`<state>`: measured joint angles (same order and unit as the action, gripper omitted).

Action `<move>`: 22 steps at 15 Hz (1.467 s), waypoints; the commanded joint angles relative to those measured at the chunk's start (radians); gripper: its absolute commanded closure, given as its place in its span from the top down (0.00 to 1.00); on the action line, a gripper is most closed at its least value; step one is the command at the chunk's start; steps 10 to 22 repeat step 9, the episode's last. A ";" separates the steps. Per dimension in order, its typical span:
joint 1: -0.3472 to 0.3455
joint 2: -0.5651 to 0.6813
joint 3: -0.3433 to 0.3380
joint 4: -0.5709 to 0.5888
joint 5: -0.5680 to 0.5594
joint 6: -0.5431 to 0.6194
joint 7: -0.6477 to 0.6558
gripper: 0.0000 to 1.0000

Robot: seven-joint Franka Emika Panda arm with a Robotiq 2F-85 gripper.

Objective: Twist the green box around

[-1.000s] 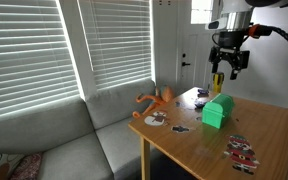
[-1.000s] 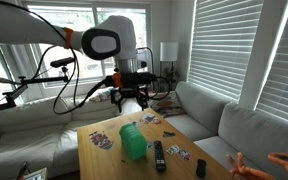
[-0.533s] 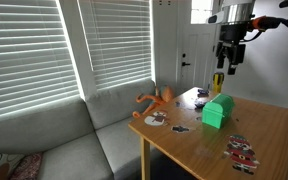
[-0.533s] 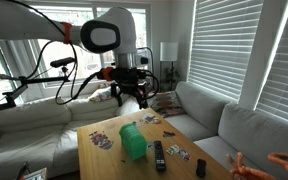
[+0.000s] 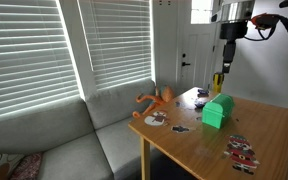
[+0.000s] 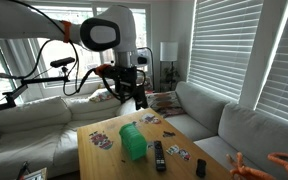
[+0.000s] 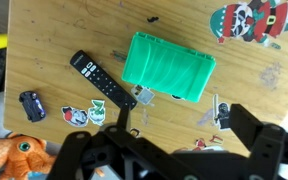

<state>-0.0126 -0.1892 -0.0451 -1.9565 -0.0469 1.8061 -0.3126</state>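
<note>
Green box lies well below raised gripper, apart; long axis across wrist view, right end slightly lower; jaws spread wide, empty

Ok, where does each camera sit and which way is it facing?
Exterior view: by the sofa, facing across the table to the green box; gripper hangs above it.
Exterior view: off another table side, facing the blinds; arm and gripper above the green box.
Wrist view: looks straight down on the green box; open fingers frame the bottom.
All share the green box.
</note>
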 commanded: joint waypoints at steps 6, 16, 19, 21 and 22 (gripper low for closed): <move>-0.009 0.000 0.002 0.007 0.001 -0.010 0.206 1.00; -0.009 0.001 0.003 0.006 0.001 -0.010 0.206 1.00; -0.009 0.001 0.003 0.006 0.001 -0.010 0.206 1.00; -0.009 0.001 0.003 0.006 0.001 -0.010 0.206 1.00; -0.009 0.001 0.003 0.006 0.001 -0.010 0.206 1.00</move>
